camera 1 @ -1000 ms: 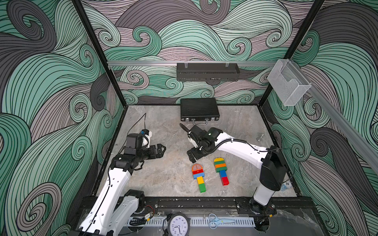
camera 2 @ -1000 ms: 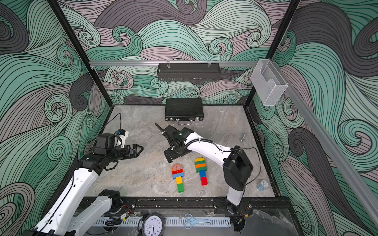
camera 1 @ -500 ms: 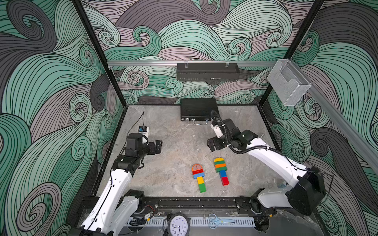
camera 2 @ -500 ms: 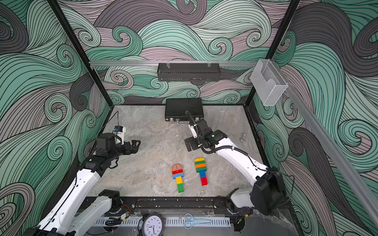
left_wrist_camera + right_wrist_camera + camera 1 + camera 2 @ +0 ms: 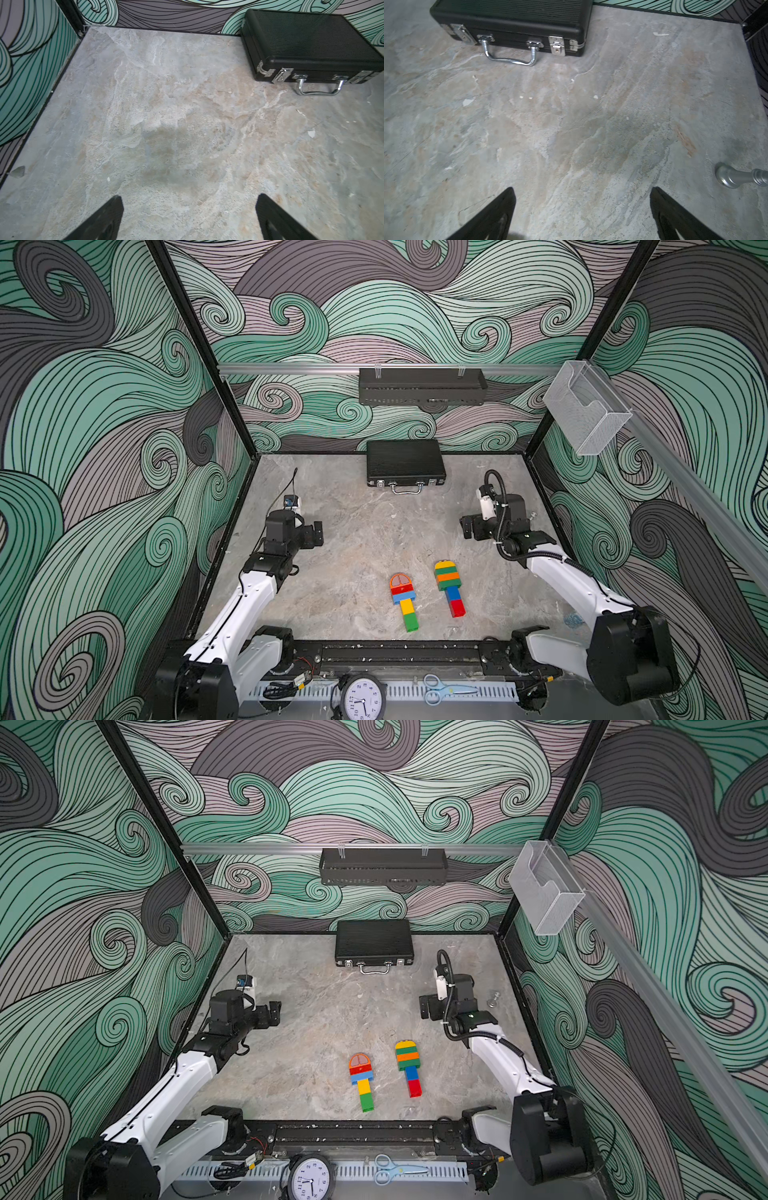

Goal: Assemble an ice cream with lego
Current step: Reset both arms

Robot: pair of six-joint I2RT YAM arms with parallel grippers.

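Two lego ice creams lie flat on the stone table near its front in both top views. One lego stack (image 5: 404, 600) (image 5: 361, 1080) has an orange half-round top, then red, blue, yellow and green bricks. The other lego stack (image 5: 449, 587) (image 5: 408, 1067) has a yellow half-round top, then green, orange, green, blue and red. My left gripper (image 5: 318, 533) (image 5: 189, 199) hangs open at mid-left, far from both. At mid-right my right gripper (image 5: 465, 526) (image 5: 582, 191) is open too. Only bare table lies between each pair of fingers.
A black briefcase (image 5: 405, 462) (image 5: 307, 43) (image 5: 512, 18) lies shut at the back centre. A small metal piece (image 5: 733, 177) (image 5: 493, 999) lies near the right wall. A black wire shelf (image 5: 422, 385) and a clear bin (image 5: 584, 410) hang on the walls.
The right arm has swung back from the table's middle, beside the lego, to the right side. The left arm has drawn back a little. Both grippers stayed open and the lego did not move.
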